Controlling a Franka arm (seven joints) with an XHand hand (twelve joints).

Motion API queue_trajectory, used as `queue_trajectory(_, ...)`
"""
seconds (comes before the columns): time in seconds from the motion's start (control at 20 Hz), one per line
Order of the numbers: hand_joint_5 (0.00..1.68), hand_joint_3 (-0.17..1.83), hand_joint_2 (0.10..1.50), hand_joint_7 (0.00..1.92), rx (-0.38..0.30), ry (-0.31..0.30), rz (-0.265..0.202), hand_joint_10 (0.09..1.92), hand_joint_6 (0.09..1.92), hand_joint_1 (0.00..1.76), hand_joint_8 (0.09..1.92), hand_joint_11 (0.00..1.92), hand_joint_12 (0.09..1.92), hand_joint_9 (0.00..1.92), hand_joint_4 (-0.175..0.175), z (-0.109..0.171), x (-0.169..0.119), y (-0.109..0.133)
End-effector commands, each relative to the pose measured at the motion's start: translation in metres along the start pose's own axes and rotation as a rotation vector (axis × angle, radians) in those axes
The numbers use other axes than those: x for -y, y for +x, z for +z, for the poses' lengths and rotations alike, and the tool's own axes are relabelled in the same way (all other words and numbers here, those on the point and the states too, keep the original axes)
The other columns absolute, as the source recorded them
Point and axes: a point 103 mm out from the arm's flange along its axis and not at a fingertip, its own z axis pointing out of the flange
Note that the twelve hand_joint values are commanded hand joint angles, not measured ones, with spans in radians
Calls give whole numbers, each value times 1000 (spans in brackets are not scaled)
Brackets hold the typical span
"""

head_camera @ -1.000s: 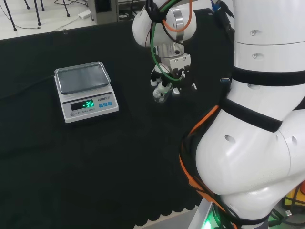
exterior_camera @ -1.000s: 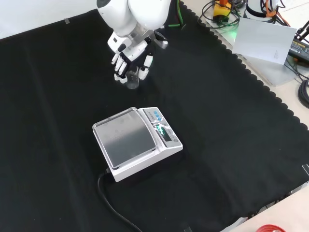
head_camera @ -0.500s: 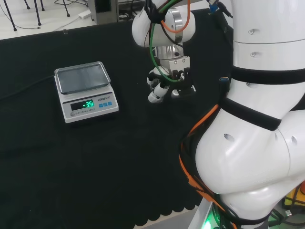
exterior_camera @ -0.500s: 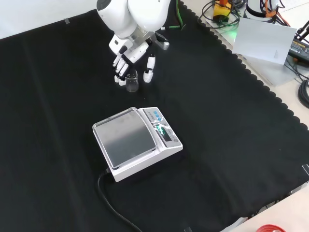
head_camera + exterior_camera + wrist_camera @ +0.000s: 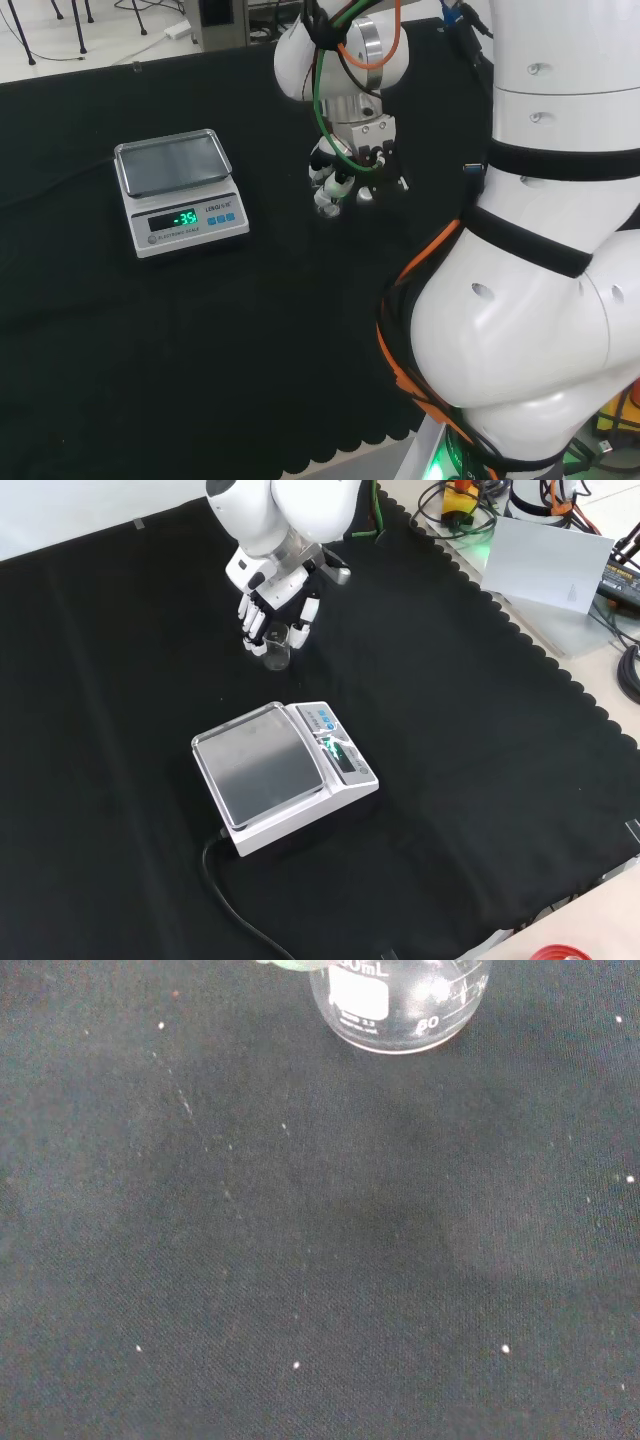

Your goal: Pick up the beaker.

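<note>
Black cloth covers the surface (image 5: 150, 330) in the head view, and the hand (image 5: 338, 176) hangs low over it, well to the right of a digital scale (image 5: 178, 192) with a steel pan and a lit green display. The hand's fingers (image 5: 326, 196) point downward and curl in at their tips, but from here I cannot make out the clear beaker among them, so this view alone does not settle the grasp. The big white links at the right are the arm's own.

In the front view the small clear glass beaker (image 5: 277, 647) stands upright on the cloth (image 5: 480, 780), just beyond the far edge of the scale (image 5: 283, 773) and apart from it. The hand (image 5: 270, 595) comes down from the top of the view with its fingers (image 5: 250, 620) on one side of the beaker and the thumb (image 5: 303, 623) on the other, so the glass sits in the gap between them. That straddling pose suits a side pinch on the wall of the vessel. The fingers look partly curled and close to the glass, yet I cannot tell whether they touch it; I judge the grip as closing, not yet made.

In the wrist view the beaker (image 5: 400, 1005) shows its printed graduations and white marking patch, and its round base rests flat on the cloth (image 5: 300, 1260). It looks empty. Since the base is still down, the lift has not begun.
</note>
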Motion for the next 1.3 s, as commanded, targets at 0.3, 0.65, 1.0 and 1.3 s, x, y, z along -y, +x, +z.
queue_trajectory(0.3,705,-175,1122,614,56,-1,-22,633,790,1068,684,696,1238,953,-63,-17,2,18)
queue_trajectory(0.65,740,-175,1131,649,101,25,-39,630,803,1070,690,708,1229,968,-57,-49,12,12)
queue_trajectory(1.0,767,-175,1136,676,111,-22,-26,626,808,1071,691,721,1222,988,-51,-77,21,15)
queue_trajectory(1.3,785,-175,1139,696,115,-60,-20,621,810,1071,690,733,1215,1004,-48,-100,31,13)
